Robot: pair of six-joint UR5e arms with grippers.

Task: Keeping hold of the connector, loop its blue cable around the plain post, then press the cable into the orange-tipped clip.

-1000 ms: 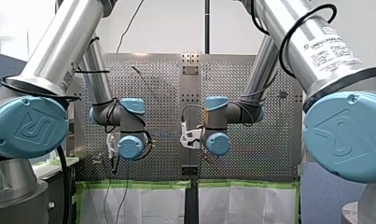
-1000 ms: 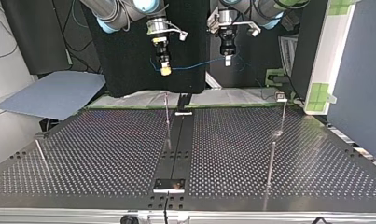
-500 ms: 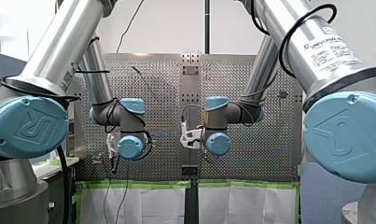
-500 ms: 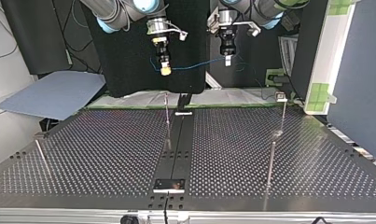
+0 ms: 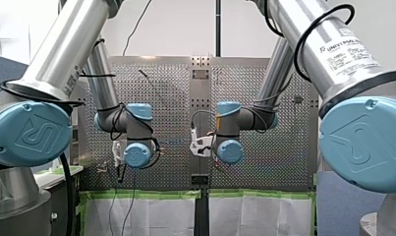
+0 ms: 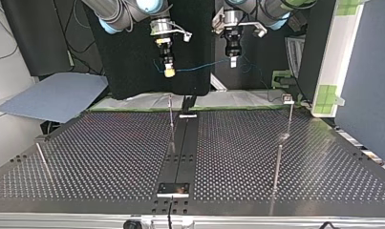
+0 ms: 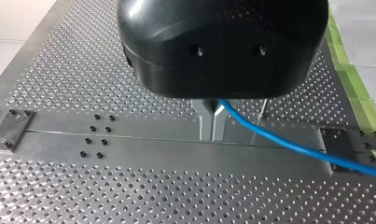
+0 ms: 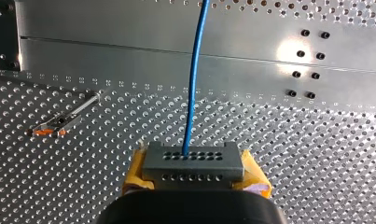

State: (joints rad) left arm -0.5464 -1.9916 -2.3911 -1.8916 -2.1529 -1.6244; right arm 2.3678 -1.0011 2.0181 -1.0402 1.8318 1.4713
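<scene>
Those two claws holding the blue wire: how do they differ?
My left gripper has bare metal fingers; my right gripper has yellow pads. The left gripper pinches the cable itself; the right gripper clamps the grey connector at its end. Left's fingers stand nearly together; right's are spread by the connector. Both are shut on the same line.

Silver tube arms (image 5: 68,44), pale-blue joint caps (image 5: 28,133) stamped with a logo, black cables (image 5: 69,196) hanging alongside. Left gripper (image 7: 212,136): glossy black shell, two screw holes. Right gripper (image 8: 195,175): yellow pads (image 8: 135,171).
</scene>
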